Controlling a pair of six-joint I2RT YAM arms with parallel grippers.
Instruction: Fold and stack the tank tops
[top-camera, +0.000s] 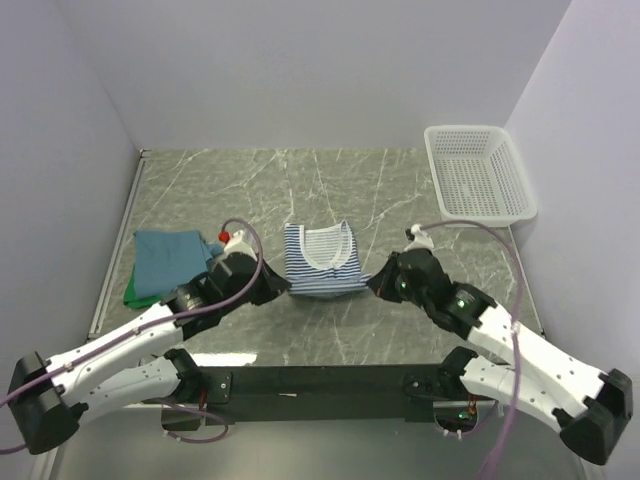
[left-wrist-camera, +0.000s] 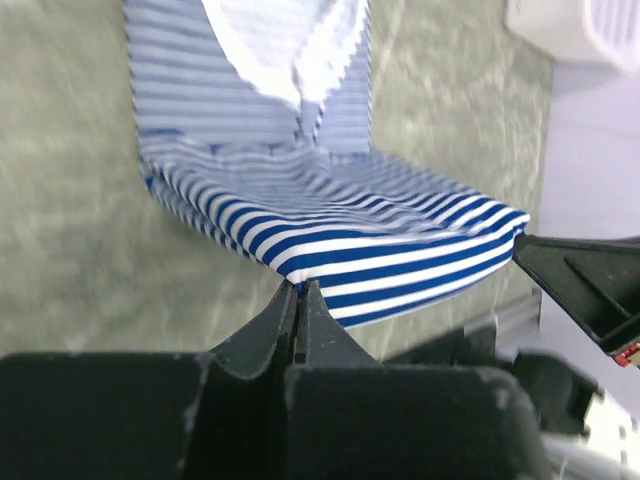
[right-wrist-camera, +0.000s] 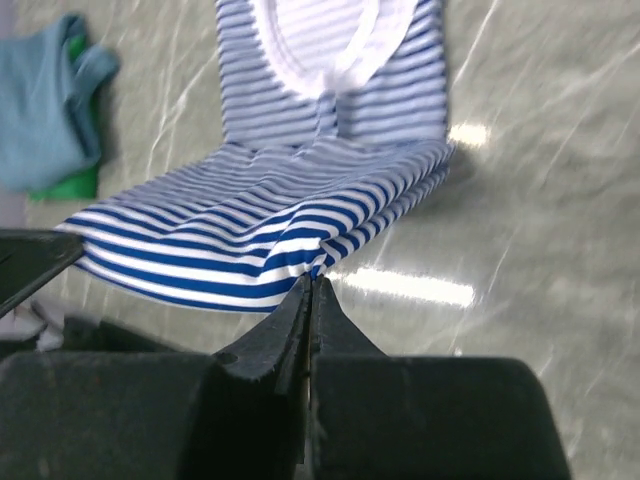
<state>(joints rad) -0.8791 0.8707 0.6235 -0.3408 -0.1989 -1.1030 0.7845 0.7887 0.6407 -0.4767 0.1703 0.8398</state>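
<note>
My left gripper and right gripper each pinch a near hem corner of the striped tank top, stretched between them above the grey-green marbled tabletop. Plain white walls stand beyond.

White arms, black joints, purple cables

The left gripper is squeezed shut, with the striped top caught right at its tips. The right gripper pinches it the same way. Both arms stretch forward, tips leaning toward each other.
</note>
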